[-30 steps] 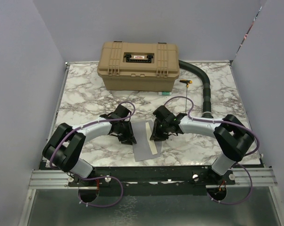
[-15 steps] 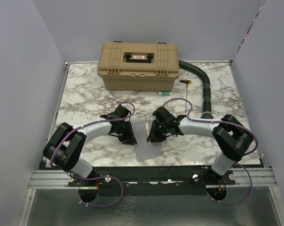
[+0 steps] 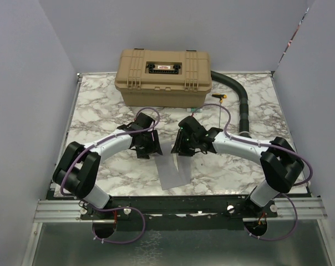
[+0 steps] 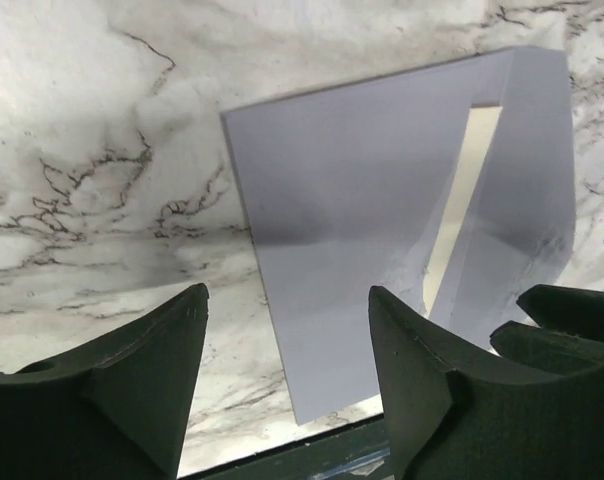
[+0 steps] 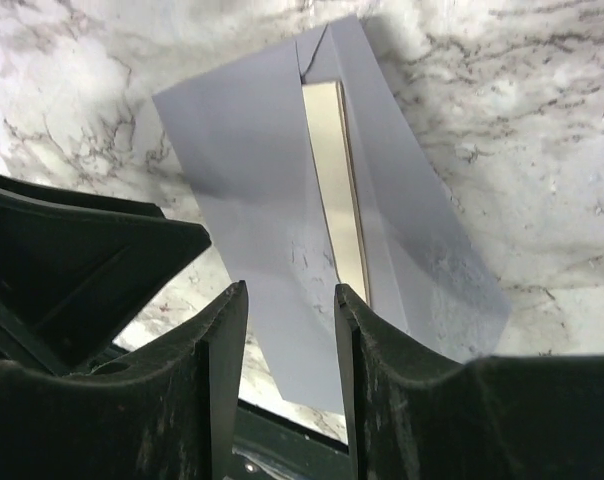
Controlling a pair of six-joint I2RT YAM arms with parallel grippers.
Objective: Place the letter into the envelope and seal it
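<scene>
The marble table (image 3: pixel 101 113) fills the middle of the top view, and a tan case (image 3: pixel 165 77) stands at its upper centre. The left gripper (image 3: pixel 147 151) hangs left of centre, pointing down at the table. In the left wrist view its jaws stand wide apart with nothing between them. The envelope (image 3: pixel 172 173) lies flat on the table at lower centre of the top view, just right of the left gripper and near the table's front edge. In the left wrist view the envelope (image 4: pixel 352 230) fills the centre and right of the frame, its flap partly folded over along the right side. The letter (image 4: pixel 464 195) sits inside the envelope, and only a narrow pale strip shows in the gap under the flap. The right wrist view shows the same strip (image 5: pixel 337 185) at the frame's centre. The right gripper (image 3: pixel 182 151) hangs just right of centre, above the envelope's upper end. Its jaws stand a narrow gap apart and hold nothing. A black hose (image 3: pixel 243 108) curves down the right side of the table.
</scene>
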